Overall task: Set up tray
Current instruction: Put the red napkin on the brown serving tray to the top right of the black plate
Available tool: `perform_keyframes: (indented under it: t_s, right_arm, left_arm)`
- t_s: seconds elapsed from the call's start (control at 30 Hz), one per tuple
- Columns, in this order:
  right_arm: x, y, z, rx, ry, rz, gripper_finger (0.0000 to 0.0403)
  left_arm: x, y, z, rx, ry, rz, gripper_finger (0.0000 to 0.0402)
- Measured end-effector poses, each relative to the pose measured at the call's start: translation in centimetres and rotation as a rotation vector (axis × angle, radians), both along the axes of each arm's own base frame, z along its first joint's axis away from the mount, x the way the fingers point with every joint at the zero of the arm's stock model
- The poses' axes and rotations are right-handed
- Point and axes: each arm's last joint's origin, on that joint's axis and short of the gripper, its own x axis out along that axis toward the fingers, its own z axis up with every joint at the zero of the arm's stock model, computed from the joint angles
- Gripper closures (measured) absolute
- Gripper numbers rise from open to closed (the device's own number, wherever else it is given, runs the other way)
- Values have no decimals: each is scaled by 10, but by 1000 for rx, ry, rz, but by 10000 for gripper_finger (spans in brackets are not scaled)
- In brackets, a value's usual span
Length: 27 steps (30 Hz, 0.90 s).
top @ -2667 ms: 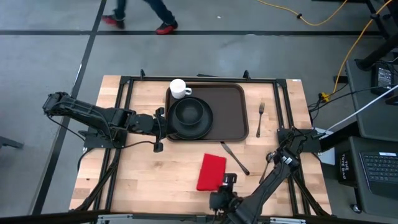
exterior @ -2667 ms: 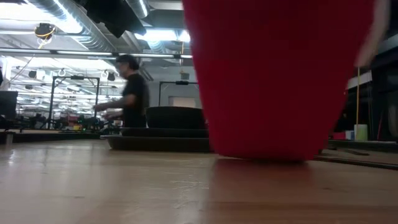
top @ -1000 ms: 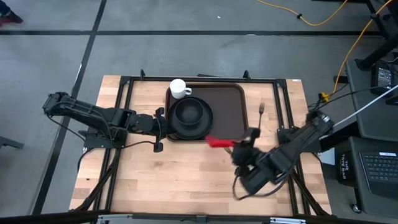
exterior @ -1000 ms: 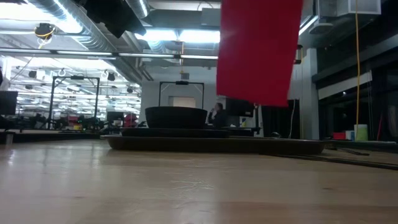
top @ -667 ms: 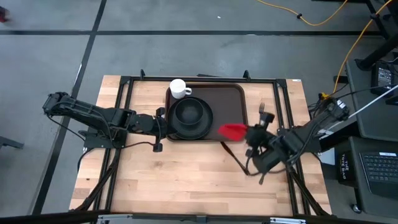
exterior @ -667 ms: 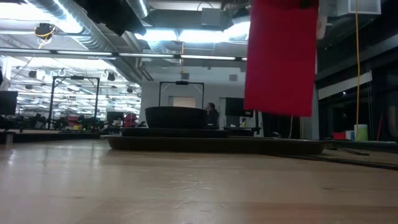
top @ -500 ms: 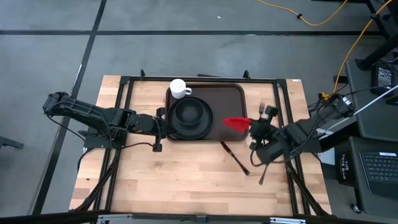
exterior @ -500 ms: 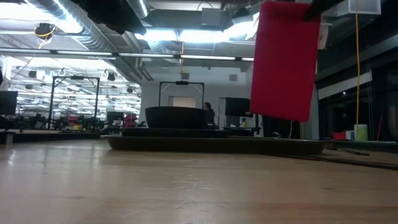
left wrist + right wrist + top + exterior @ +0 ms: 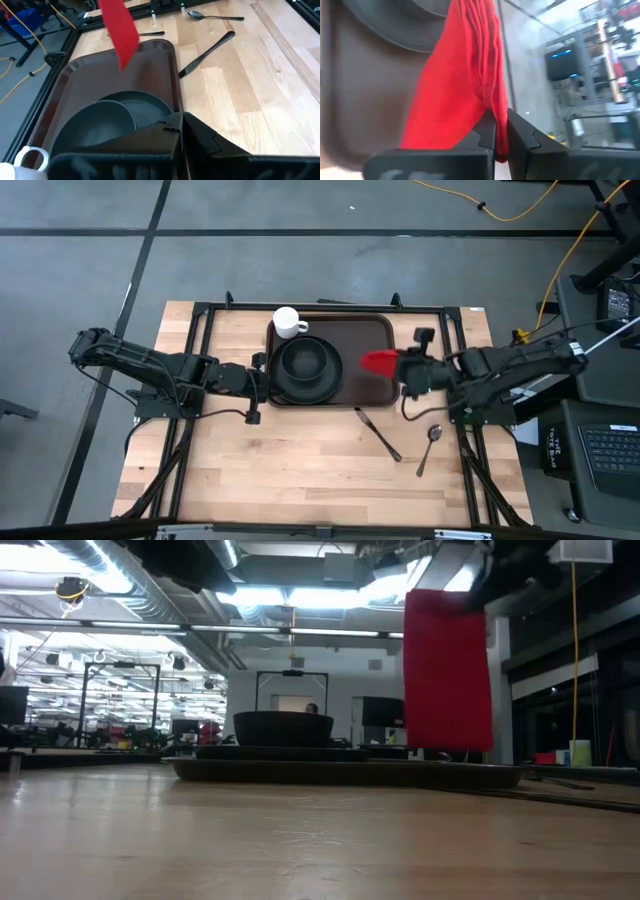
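- My right tool (image 9: 403,368) is pinched on the red napkin (image 9: 379,362), which hangs in the air above the right part of the tray (image 9: 370,340).
- The brown tray sits at the far middle of the desk (image 9: 280,450), carrying a black plate (image 9: 330,385) and bowl (image 9: 303,361).
- My left tool (image 9: 262,378) is shut in the air above the tray's left rim.
- A knife (image 9: 378,434) and spoon (image 9: 428,447) lie on the desk.

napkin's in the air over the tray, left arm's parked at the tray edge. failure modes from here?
1. The red napkin hangs loose from the right gripper, pinched by one edge; it may land crumpled or draped over the black plate.
2. The left gripper is shut in the air above the tray rim; it isn't holding the tray.
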Motion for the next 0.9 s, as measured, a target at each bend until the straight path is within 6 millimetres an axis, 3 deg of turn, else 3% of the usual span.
perform_keyframes:
  t_s: [0.27,0.53,0.67,0.9]
  right_arm:
    - [12,-40,13,-82,82,195,382]
    - [7,-81,11,-27,123,193,382]
    - [12,-94,11,-83,137,246,382]
    - [33,-122,-9,-143,280,304,382]
  left_arm:
    - [1,0,2,-4,-23,0,395]
    - [1,0,3,-6,-31,0,397]
    - [2,0,3,-6,-32,0,397]
    - [2,0,3,-7,-40,0,394]
